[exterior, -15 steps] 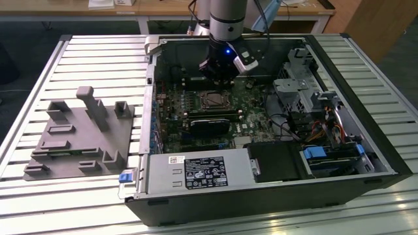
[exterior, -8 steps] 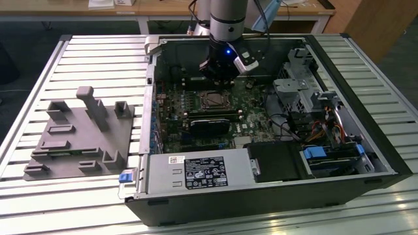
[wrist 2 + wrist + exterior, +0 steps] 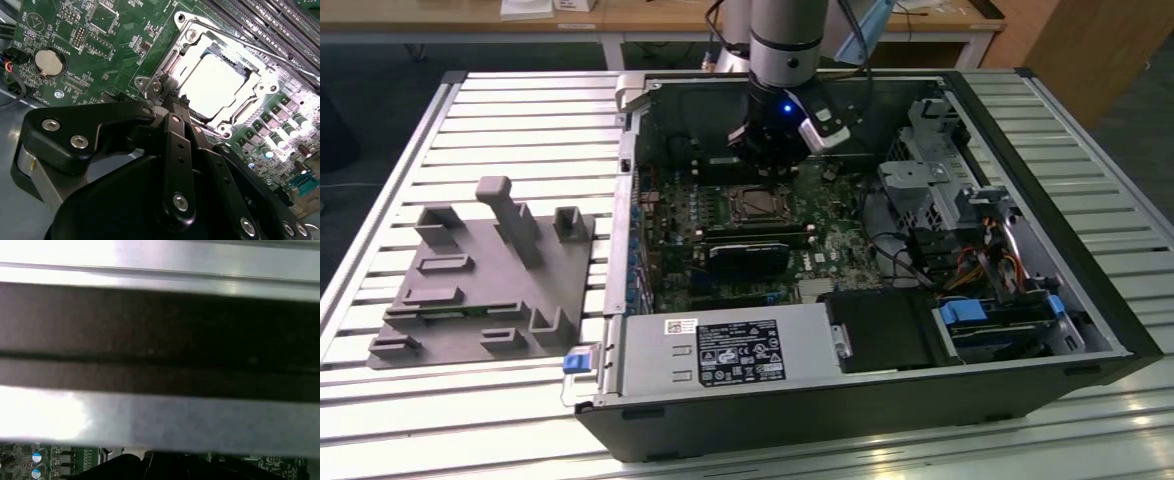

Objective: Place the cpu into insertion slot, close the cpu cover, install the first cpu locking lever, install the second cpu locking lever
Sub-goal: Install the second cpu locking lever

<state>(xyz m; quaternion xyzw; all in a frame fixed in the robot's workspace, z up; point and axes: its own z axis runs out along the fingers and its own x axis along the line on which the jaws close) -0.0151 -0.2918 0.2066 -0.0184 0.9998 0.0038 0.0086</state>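
Note:
In the second wrist view the cpu (image 3: 220, 82) lies flat in the insertion slot (image 3: 172, 62), its silver top glaring under the light. The cpu cover (image 3: 257, 92) lies down around it as a silver frame. My gripper (image 3: 175, 102) has its black fingers (image 3: 170, 150) pressed together, with the tips at the socket's near corner. I cannot tell whether they touch a locking lever. In the exterior view my gripper (image 3: 767, 160) hangs inside the open computer case just behind the insertion slot (image 3: 758, 204).
A black card (image 3: 747, 255) stands on the motherboard in front of the socket, with drive cages (image 3: 927, 190) on the exterior view's right. A grey fixture (image 3: 480, 280) sits on the slatted table (image 3: 520, 110) at the left. A coin battery (image 3: 49, 61) lies beside my fingers.

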